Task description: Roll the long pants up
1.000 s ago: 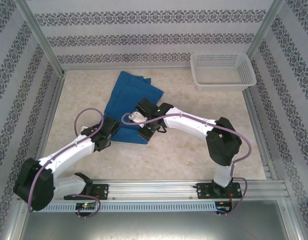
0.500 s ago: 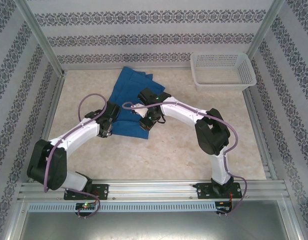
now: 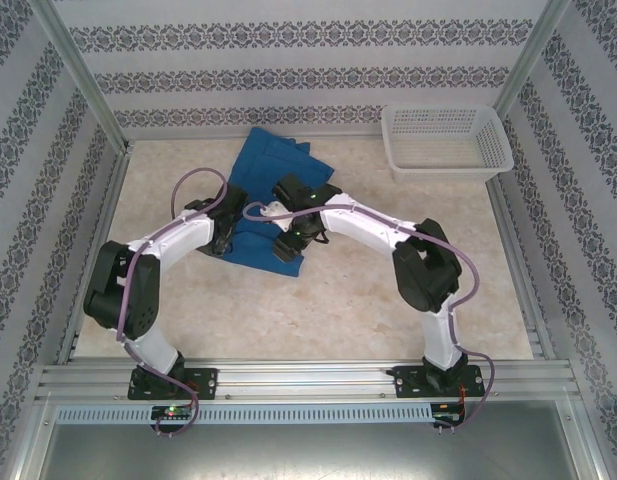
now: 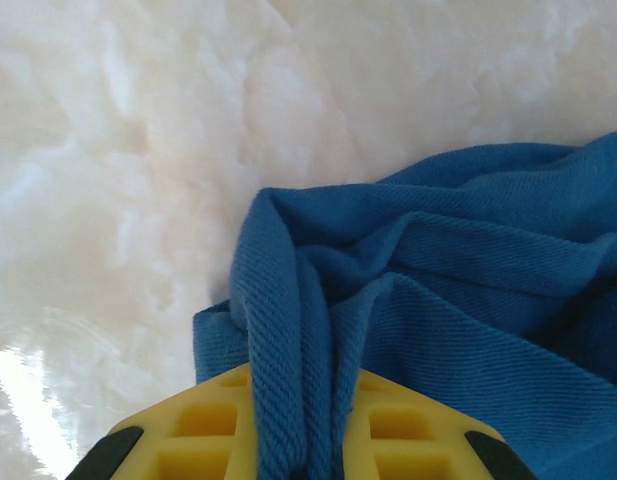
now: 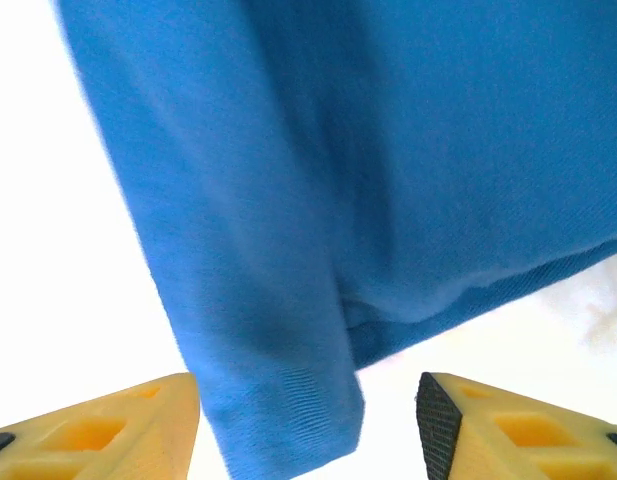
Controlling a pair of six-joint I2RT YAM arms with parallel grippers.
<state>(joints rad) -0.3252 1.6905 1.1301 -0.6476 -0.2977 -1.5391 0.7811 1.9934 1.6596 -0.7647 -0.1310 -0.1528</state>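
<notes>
The long pants are found in the upper middle of the overhead frame, a little left of centre, laid crumpled on the pale marbled table. A white mesh basket is set in the upper right of that frame, well apart from the cloth.

The left gripper is placed at the left edge of the pants, and the right gripper at their lower edge, so that both are brought close together over the cloth.

In the left wrist view, a thick fold of the blue cloth is seen running down the lower middle of the frame into the left gripper. It is pinched there against the yellow pad, so this gripper is closed on the pants. The rest of the cloth is bunched toward the right of that frame.

In the right wrist view, the right gripper is held with its yellow fingers spread to the lower left and lower right corners. A hemmed corner of the pants is seen between them, unclamped, with a gap left on its right side. This gripper is open and nothing is held in it.
</notes>
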